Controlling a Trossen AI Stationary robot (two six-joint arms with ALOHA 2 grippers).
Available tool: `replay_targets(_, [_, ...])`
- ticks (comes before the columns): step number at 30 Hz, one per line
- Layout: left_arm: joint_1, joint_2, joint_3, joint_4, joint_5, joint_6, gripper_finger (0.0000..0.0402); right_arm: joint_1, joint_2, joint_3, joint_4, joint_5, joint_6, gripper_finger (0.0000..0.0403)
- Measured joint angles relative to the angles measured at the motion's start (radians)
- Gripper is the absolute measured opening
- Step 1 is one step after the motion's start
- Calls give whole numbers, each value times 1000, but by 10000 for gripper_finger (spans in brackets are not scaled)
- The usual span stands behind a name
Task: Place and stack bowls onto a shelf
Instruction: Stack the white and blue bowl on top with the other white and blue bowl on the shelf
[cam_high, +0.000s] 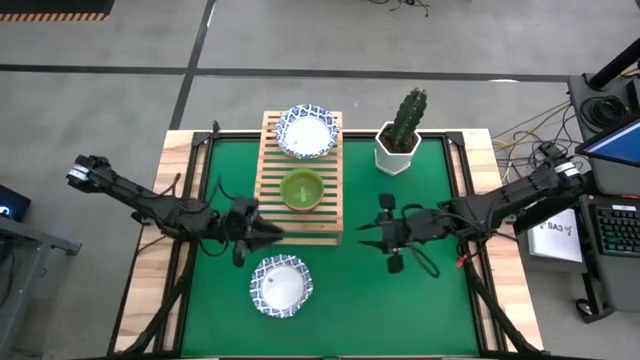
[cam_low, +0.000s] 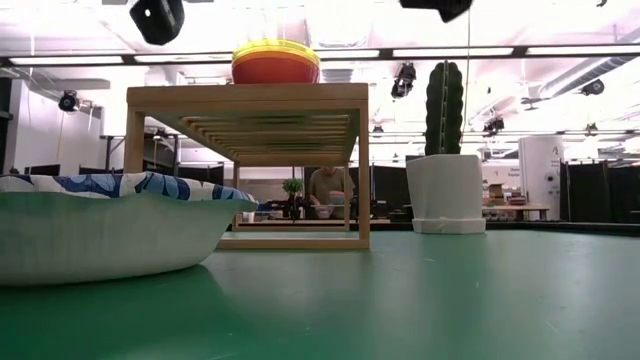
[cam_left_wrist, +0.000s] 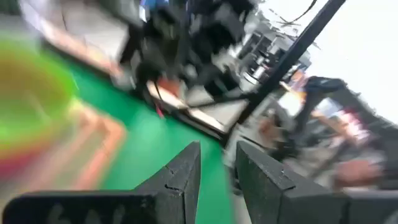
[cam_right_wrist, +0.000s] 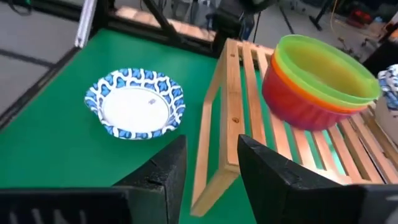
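The wooden slatted shelf (cam_high: 300, 215) stands mid-table. On it sit a white bowl with a blue rim (cam_high: 306, 131) at the far end and a stack of plastic bowls (cam_high: 302, 190), yellow-green over red-orange (cam_right_wrist: 317, 78), in the middle. Another blue-rimmed bowl (cam_high: 281, 286) rests on the green mat near the table's near edge (cam_right_wrist: 135, 104). My left gripper (cam_high: 268, 232) hovers by the shelf's near left corner, empty, with a narrow gap between its fingers (cam_left_wrist: 217, 162). My right gripper (cam_high: 368, 235) hovers to the right of the shelf, open and empty (cam_right_wrist: 211, 149).
A white hexagonal pot with a cactus (cam_high: 398, 140) stands at the far right of the mat, close to the shelf. Wooden table borders and dark frame rails edge the mat. Green mat lies bare to the near right of the shelf (cam_high: 400, 310).
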Motion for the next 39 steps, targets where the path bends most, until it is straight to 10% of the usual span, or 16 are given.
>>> replay_targets(6, [-109,117,107,-238,21,-532,80,0,-126,-139,93,-4,13,131])
replay_targets(14, [-225,388,369,-967,96,-1073,81,5,-182,-159,135,-36,5,128])
replay_targets(29, [-217,642,432,-1188,219,-1133,206,5,-168,-161,135,-37,-9,127])
replay_targets(39, [-215,713,389,-1086,153,-1125,205,5,-155,-163,139,-35,-4,127])
